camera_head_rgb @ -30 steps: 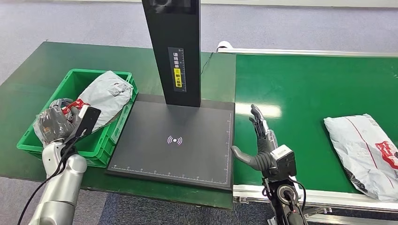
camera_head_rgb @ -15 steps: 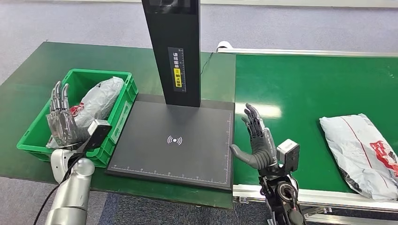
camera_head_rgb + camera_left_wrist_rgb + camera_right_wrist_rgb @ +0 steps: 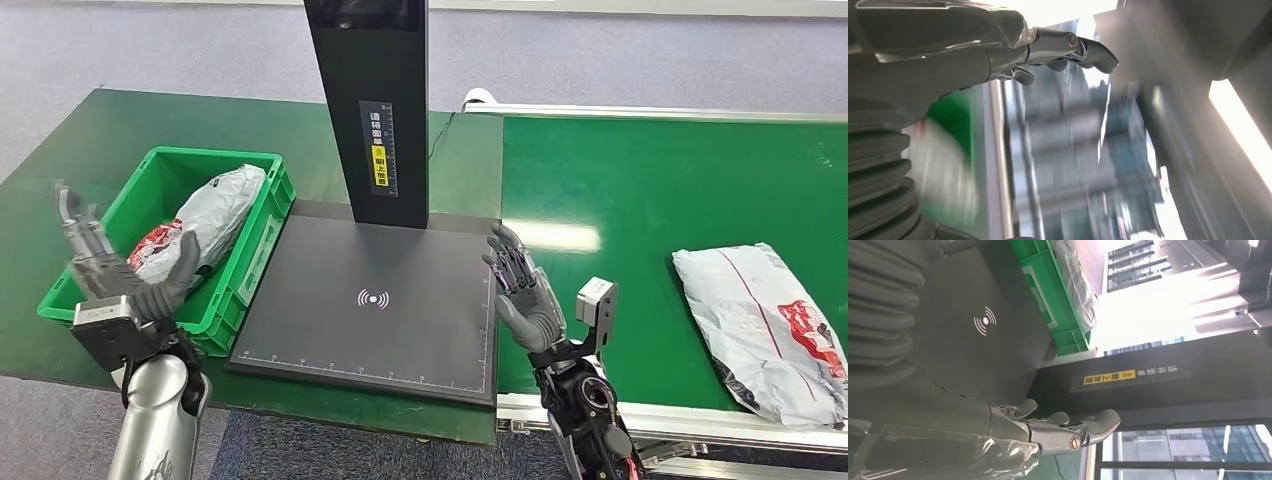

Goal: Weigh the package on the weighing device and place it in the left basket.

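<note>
Package to weigh: a grey package (image 3: pixel 770 325) lies flat on the green conveyor (image 3: pixel 640 190), well off to the robot's right, not yet on the weighing device (image 3: pixel 370 295).
Key relation: the package lies to the right of the right hand (image 3: pixel 520 295), with bare belt between them; its long axis runs slantwise, from its far end nearer the hand to its near end further right.
Nearer hand: the right, by a wide margin; the left is across the scale.
Right hand: raised at the scale's right edge, fingers spread, holding nothing.
Left hand (image 3: pixel 110 275): lifted beside the basket's near corner, fingers apart, empty.
Left basket (image 3: pixel 255 235): green, on the counter (image 3: pixel 60 190), touching the scale's left side; one grey package (image 3: pixel 205 220) lies in it lengthwise.
Scale plate: bare.
</note>
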Controlling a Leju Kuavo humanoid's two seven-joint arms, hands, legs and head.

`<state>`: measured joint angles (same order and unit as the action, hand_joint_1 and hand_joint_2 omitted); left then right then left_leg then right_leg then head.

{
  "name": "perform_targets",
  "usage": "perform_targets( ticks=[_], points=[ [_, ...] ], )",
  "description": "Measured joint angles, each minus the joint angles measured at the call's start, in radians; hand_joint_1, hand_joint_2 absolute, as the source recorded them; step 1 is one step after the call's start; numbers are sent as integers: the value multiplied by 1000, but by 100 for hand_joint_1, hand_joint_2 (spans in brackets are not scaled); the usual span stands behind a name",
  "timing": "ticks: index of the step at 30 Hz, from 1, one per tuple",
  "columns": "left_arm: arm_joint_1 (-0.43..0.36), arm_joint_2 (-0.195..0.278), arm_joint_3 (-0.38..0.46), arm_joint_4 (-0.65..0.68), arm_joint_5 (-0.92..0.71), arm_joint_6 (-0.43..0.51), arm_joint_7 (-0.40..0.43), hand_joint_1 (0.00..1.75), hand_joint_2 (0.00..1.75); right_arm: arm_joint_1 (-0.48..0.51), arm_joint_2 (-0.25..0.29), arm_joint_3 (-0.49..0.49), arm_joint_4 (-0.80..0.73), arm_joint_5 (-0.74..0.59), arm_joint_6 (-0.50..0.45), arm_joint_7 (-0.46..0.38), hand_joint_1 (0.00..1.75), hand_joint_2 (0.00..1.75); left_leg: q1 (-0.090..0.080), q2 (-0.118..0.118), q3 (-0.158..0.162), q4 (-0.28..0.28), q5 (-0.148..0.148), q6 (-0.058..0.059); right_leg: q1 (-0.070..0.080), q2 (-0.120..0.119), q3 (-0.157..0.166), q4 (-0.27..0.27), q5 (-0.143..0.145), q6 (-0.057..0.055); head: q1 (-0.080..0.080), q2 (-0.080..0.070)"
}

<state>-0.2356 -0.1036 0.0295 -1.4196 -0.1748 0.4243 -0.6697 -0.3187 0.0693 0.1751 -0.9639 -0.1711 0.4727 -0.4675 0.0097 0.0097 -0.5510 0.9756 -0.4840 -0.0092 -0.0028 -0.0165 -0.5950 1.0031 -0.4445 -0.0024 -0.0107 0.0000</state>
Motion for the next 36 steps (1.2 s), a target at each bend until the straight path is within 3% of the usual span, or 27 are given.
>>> perform_targets(
  ticks=[3,8,12,16,22,26,36],
  points=[
    [25,14,-56,-9,97,-246,50,0,175,-5,-2,1,19,-19,2,-7,0,0,0,0,0,0,0,0,0,0,0,0,0,0,0,0],
    [58,27,-97,13,200,-515,131,0,175,-6,-7,2,26,30,-52,-32,0,0,0,0,0,0,0,0,0,0,-1,0,0,0,0,0],
    [70,36,-106,63,293,-673,181,0,175,-3,-7,9,22,96,-170,-32,0,175,0,0,0,0,0,0,0,0,-1,0,0,0,0,0],
    [80,40,-107,106,326,-723,206,0,175,15,-4,14,-20,177,-335,-19,0,175,0,0,0,0,0,0,0,0,-1,0,0,0,0,0],
    [80,41,-108,151,299,-704,216,0,175,38,5,17,-80,217,-402,58,0,175,0,0,0,0,0,0,0,0,-1,0,0,0,0,0],
    [81,41,-112,161,275,-669,212,0,175,48,10,17,-105,276,-498,66,0,175,0,0,0,0,0,0,0,0,-1,0,0,0,0,0],
    [81,39,-114,169,251,-648,212,0,175,67,12,14,-137,271,-508,72,0,175,0,0,0,0,0,0,0,0,-1,0,0,0,0,0]
  ],
)
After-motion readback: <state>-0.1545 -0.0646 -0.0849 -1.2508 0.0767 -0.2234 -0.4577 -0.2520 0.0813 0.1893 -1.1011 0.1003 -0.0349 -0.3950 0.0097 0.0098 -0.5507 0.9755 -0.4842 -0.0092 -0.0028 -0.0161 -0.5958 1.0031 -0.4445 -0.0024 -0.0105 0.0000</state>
